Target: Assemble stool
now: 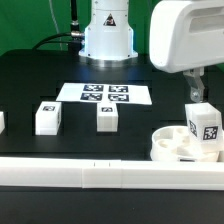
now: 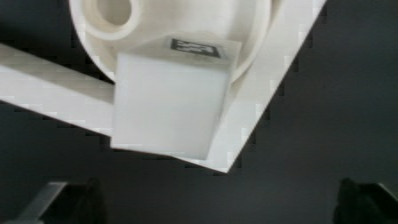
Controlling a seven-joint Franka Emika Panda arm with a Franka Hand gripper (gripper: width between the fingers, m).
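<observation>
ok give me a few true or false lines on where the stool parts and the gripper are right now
1. One leg block sits on the seat disc. True.
2. The gripper is shut on that leg block. False: its fingers stand wide apart and do not touch the block.
3. A second leg block and a third leg block stand on the table, apart from the seat disc. True.
4. The seat disc lies on the marker board. False: it lies off the board, toward the exterior view's right, next to the white rail.
</observation>
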